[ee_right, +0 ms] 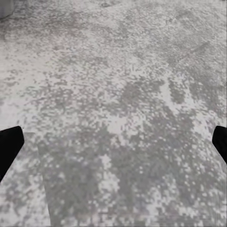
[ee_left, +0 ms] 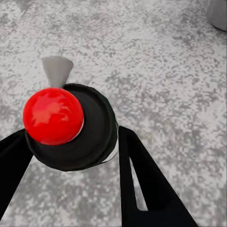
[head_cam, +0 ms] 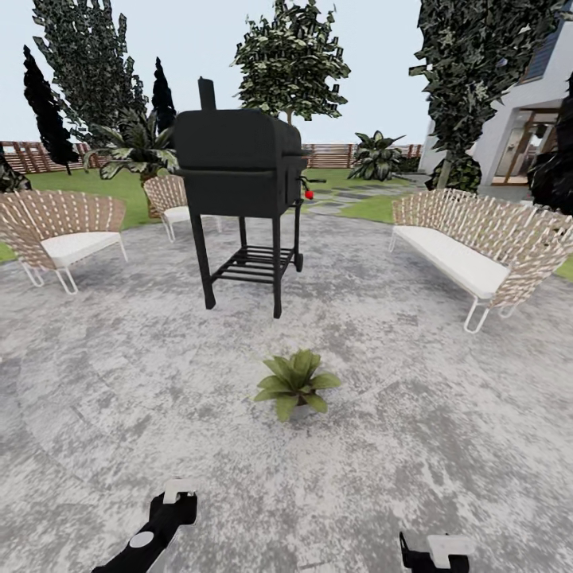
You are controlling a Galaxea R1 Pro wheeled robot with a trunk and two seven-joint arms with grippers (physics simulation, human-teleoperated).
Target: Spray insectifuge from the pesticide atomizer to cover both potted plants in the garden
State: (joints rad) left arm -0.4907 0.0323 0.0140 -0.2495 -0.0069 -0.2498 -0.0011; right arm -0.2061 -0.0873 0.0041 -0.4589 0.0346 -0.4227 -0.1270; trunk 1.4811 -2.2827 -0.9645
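The pesticide atomizer [ee_left: 92,135] stands between the black fingers of my left gripper [ee_left: 71,146], which is shut on it. From above it shows a dark round top, a red ball and a pale spray head. In the head view my left gripper [head_cam: 171,509] is low at the left, with its own pale tip showing. One potted plant [head_cam: 296,386], a green rosette in a little grey pot, sits on the patio ahead, apart from both grippers. The second plant is out of view. My right gripper [head_cam: 434,553] is open over bare stone [ee_right: 113,118].
A black grill [head_cam: 239,183] stands beyond the plant. Wicker seats [head_cam: 60,231] are at the left and a wicker sofa [head_cam: 477,247] at the right. Lawn, trees and a wooden fence [head_cam: 32,155] lie behind. A grey pot edge [ee_left: 218,12] shows near the left gripper.
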